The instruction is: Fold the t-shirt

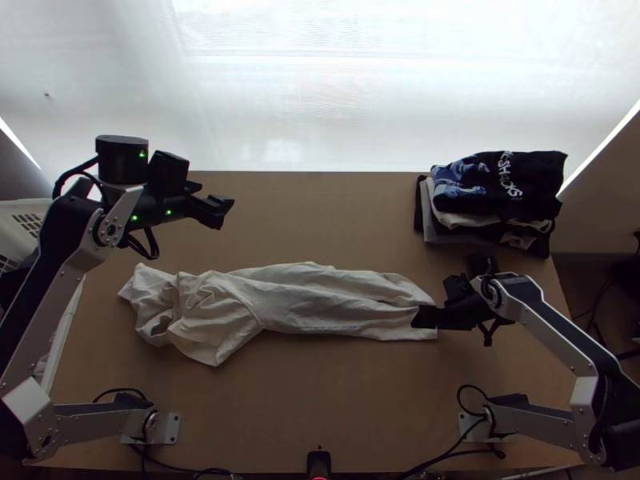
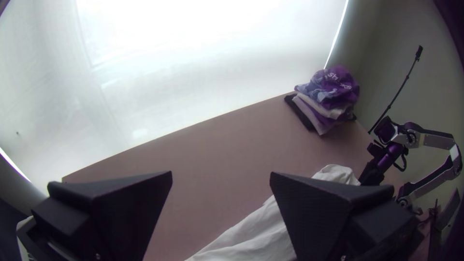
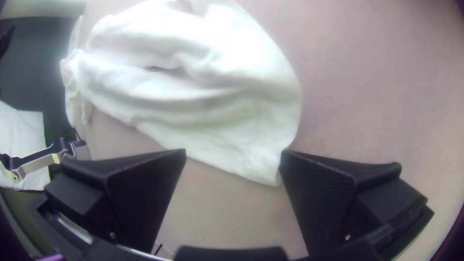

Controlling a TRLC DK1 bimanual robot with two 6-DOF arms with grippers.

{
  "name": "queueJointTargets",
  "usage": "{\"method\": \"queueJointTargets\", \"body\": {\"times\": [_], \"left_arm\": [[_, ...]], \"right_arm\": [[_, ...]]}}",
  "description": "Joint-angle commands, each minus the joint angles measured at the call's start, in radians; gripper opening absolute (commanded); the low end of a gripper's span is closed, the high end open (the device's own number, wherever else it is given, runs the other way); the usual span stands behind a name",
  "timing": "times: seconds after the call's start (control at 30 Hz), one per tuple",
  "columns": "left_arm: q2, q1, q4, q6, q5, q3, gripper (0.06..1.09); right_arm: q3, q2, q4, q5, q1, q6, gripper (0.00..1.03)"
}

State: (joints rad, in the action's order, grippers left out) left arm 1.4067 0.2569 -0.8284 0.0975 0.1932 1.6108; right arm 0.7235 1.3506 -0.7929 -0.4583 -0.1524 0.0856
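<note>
A white t-shirt [image 1: 312, 300] lies bunched lengthwise across the middle of the table, its left part crumpled wider. Up and left of it, my left gripper [image 1: 228, 206] is held apart from the cloth; in the left wrist view the left gripper [image 2: 221, 176] is open with nothing between its fingers. My right gripper [image 1: 424, 317] is at the shirt's right end. Seen from the right wrist, that gripper [image 3: 233, 152] stands open, a corner of the shirt [image 3: 261, 164] lying between its fingertips and close to one of them.
A stack of folded clothes [image 1: 496, 192], dark on top, sits at the table's far right corner. A white basket [image 1: 28, 216] stands off the left edge. Brown tabletop [image 1: 320, 400] stretches between the arms' bases.
</note>
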Motion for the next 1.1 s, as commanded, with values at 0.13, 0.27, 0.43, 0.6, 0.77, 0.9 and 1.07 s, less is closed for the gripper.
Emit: {"method": "queueJointTargets", "body": {"times": [0.13,0.27,0.43,0.6,0.77,0.9,1.07], "left_arm": [[-0.014,-0.005,-0.003,-0.001,-0.001,-0.003,1.04],[-0.017,-0.01,-0.005,-0.001,-0.001,-0.003,1.04],[-0.02,-0.024,-0.011,0.001,-0.001,-0.002,1.04],[-0.022,-0.071,-0.026,-0.007,0.0,-0.046,1.04],[-0.022,-0.217,-0.097,-0.039,0.091,-0.152,1.04],[-0.064,-0.314,-0.147,-0.013,0.161,-0.265,1.04],[-0.127,-0.412,-0.164,0.102,0.193,-0.425,1.04]], "right_arm": [[0.004,-0.033,0.04,0.0,-0.015,0.006,0.51],[-0.006,-0.027,0.04,0.001,-0.015,0.005,0.51],[-0.018,-0.018,0.04,0.001,-0.015,0.003,0.51],[-0.016,-0.028,0.06,0.004,-0.01,0.003,0.02],[-0.026,-0.038,0.061,0.023,-0.006,0.003,0.03],[-0.027,-0.041,0.066,0.023,0.011,0.003,0.03],[-0.032,-0.041,0.075,0.024,0.028,0.003,0.03]]}}
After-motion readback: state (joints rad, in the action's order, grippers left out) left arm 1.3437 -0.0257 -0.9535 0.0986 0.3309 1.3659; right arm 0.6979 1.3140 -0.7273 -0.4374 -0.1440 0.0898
